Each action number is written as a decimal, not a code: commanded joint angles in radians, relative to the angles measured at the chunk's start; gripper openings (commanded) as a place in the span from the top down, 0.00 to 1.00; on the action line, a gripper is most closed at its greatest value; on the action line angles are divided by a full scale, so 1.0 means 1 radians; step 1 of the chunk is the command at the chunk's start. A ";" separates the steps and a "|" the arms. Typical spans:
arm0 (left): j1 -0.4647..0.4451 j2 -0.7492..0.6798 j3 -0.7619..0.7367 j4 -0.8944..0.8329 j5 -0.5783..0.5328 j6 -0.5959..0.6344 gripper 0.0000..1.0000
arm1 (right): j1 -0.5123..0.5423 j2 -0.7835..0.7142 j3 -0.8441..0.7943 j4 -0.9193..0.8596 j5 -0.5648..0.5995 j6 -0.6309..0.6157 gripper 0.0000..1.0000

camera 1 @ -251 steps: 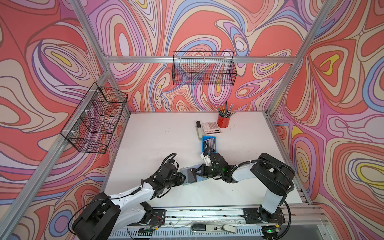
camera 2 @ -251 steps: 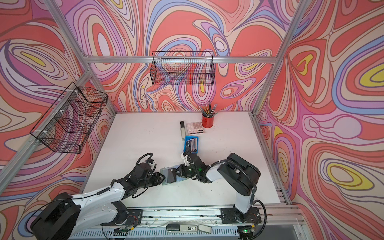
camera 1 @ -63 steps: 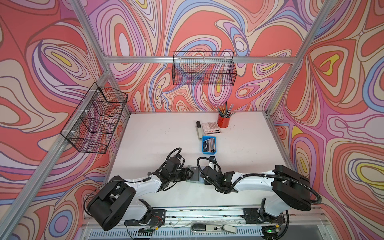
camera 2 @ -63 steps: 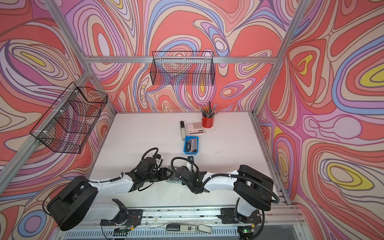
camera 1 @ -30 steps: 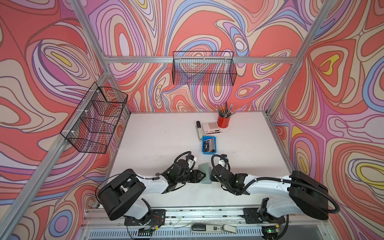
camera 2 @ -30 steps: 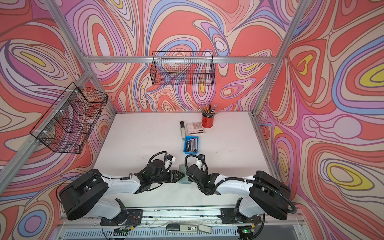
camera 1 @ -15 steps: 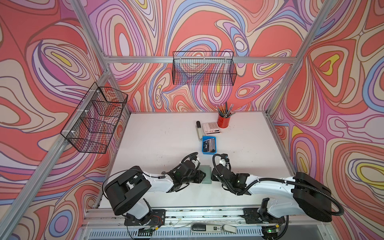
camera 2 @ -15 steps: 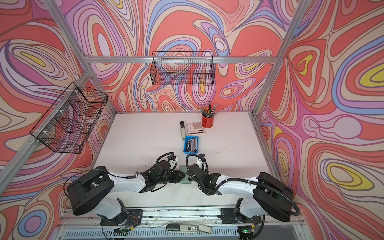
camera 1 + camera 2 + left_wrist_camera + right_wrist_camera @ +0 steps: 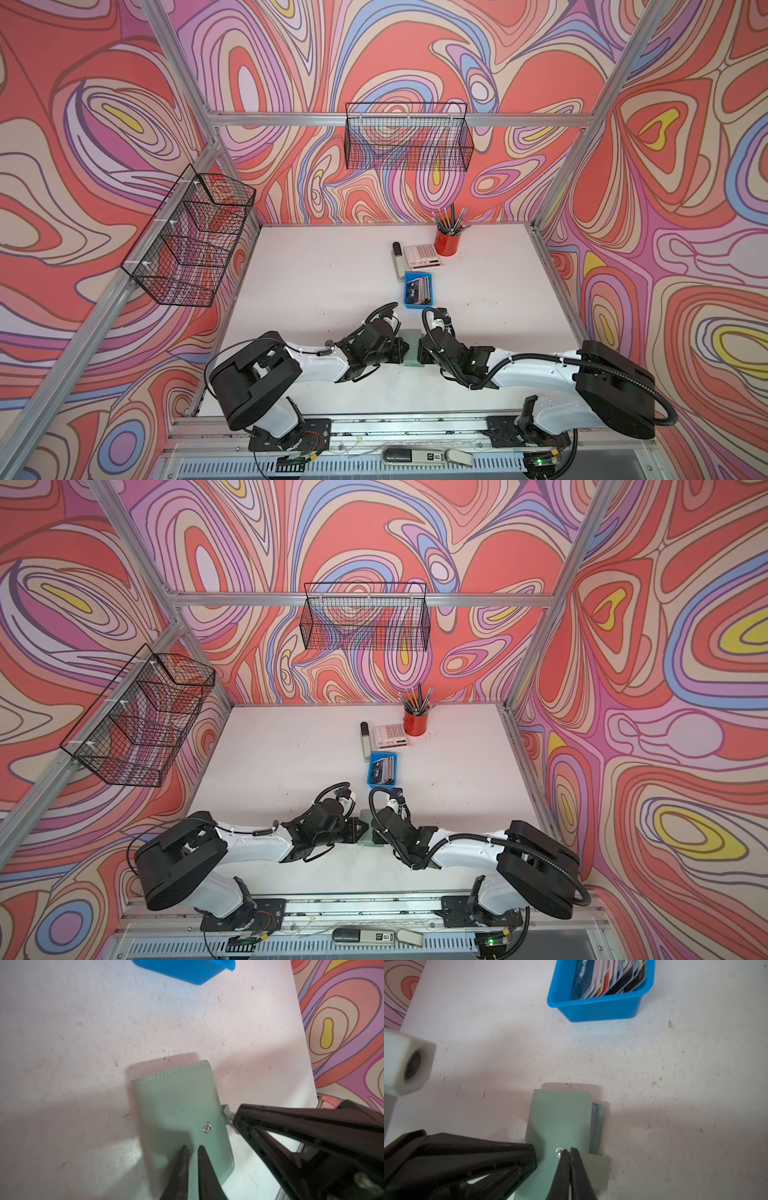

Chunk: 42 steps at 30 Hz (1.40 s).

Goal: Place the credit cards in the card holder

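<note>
Room: three walls papered in swirls of red, pink, lilac, blue and yellow, held in aluminium frame posts. Wire basket [image 9: 409, 139] on the far wall; tiered wire basket [image 9: 189, 245] on the left wall.

Surface: white table [image 9: 324, 291], matt, flecked with dark specks and scuffs. Shadows from both arms fall over the near centre.

Far right of centre: red pencil cup [image 9: 449, 247], calculator [image 9: 422, 257] just beside it on the left. Nearer than these is the blue tray [image 9: 417, 305], with the credit cards [image 9: 419, 289] standing on edge inside it, a dark one at the left.

Card holder [image 9: 412, 347]: sage green, lying closed and flat at near centre, between the two grippers and apart from the tray. Snap stud bare, tab [image 9: 596, 1167] sticking out at one side. A pale lilac edge shows between the covers.

Left gripper [image 9: 192, 1148]: tips over the cover near the stud, a narrow gap between them, nothing in it.

Right gripper [image 9: 568, 1150]: fingers pressed together, tips at the stud; nothing seen between them.
</note>
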 commanded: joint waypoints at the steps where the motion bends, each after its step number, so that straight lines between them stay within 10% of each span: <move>1: -0.001 -0.074 0.004 -0.125 -0.077 -0.014 0.87 | -0.003 0.025 0.010 0.045 -0.031 -0.026 1.00; 42: 0.000 0.079 0.108 -0.133 -0.038 0.010 0.67 | -0.060 -0.007 -0.069 0.127 0.024 -0.052 1.00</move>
